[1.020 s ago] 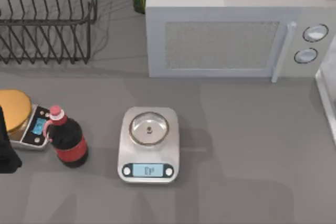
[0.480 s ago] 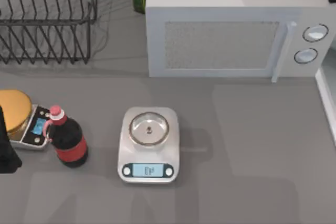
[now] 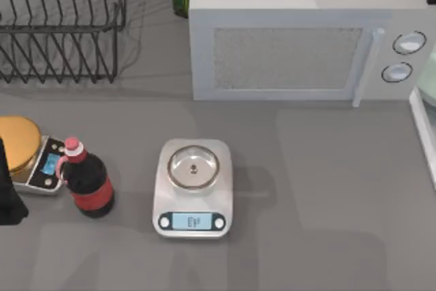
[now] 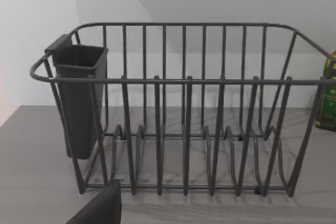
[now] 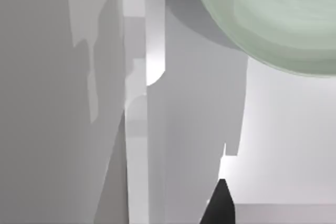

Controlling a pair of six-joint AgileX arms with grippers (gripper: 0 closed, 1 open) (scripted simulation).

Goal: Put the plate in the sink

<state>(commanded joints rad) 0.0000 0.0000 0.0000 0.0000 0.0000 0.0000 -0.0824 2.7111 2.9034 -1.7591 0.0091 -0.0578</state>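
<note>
- The plate [image 5: 278, 19] appears in the right wrist view as a broad pale mint-green curve, lying in the white basin of the sink [image 5: 294, 145]; in the top view a sliver of the same green [image 3: 429, 76] peeks in at the counter's right edge, just behind the sink's white rim [image 3: 422, 134].
- I judge that the right hand has let go of the plate there in the basin; it looks resting rather than held, since it lies apart from the fingertip, and it throws a shadow on the surface beneath it.
- The right hand itself is hard to make out: a single dark tip [image 5: 219, 203] juts in at the edge of its own wrist view, and I cannot tell how far the hand is spread.
- Most of the plate is cut off in both views, so its tilt and how much of it clears the rim cannot be read.
- The left arm sits parked at the counter's [image 3: 320, 189] left edge as a dark mass [image 3: 8, 192]; its wrist camera faces the wire dish rack [image 4: 184, 108], and I cannot tell how its hand stands.
- The kitchen scale [image 3: 193, 187], the dark bottle [image 3: 87, 180] and the microwave [image 3: 300, 32] stand well apart from the sink, out of the plate's way.
- The sink's depth and far walls are hidden.
</note>
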